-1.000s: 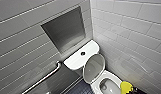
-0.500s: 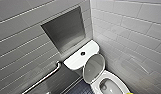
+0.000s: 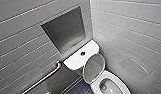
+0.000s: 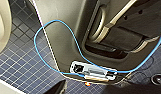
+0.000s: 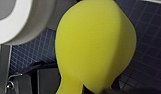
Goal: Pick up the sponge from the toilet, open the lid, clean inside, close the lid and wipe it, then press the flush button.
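One check against the earlier frames: lid [image 3: 94,67] stays raised at lower centre of the head view, toilet [image 3: 76,61] unmoved. Sponge [image 5: 96,45] is pinched in the right claw [image 5: 76,88], near the bowl, over dark blue mosaic floor [image 5: 151,50]. Grey tiled wall [image 3: 21,50], recessed niche [image 3: 64,30], grab rail [image 3: 43,78].

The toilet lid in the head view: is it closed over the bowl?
No, the lid stands raised by the tank, and the open bowl shows in front of it.
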Tool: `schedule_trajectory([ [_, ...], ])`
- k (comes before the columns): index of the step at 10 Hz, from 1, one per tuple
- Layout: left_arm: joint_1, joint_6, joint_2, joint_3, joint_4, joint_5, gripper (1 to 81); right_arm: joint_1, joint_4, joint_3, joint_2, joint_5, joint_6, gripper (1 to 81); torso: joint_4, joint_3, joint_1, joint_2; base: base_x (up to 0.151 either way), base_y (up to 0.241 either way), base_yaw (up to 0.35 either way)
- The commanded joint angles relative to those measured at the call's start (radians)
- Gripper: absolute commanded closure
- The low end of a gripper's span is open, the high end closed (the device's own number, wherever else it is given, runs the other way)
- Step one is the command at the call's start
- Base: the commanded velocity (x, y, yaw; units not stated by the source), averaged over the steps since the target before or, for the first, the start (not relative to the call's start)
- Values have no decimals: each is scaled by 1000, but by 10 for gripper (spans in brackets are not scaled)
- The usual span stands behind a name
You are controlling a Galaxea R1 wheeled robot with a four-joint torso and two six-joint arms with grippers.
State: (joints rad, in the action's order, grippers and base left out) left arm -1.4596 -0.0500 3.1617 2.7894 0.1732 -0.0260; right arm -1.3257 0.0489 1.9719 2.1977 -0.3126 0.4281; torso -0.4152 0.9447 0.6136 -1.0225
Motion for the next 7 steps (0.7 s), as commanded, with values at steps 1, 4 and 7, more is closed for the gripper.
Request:
schedule_trajectory([
  [1, -15, 6, -9, 6, 25, -87, 10, -218, -56, 119, 104, -36, -2, 811, 0, 0, 0, 0, 0, 0, 0],
  [4, -14, 6, -14, 6, 35, -88, 10, -318, -43, 129, 170, -29, -11, 811, 0, 0, -2, 0, 0, 0, 0],
  [7, -14, 6, -24, 6, 38, -91, 10, -381, 196, 214, 298, -66, -297, 811, 0, -1, -2, -1, 0, 0, 0],
])
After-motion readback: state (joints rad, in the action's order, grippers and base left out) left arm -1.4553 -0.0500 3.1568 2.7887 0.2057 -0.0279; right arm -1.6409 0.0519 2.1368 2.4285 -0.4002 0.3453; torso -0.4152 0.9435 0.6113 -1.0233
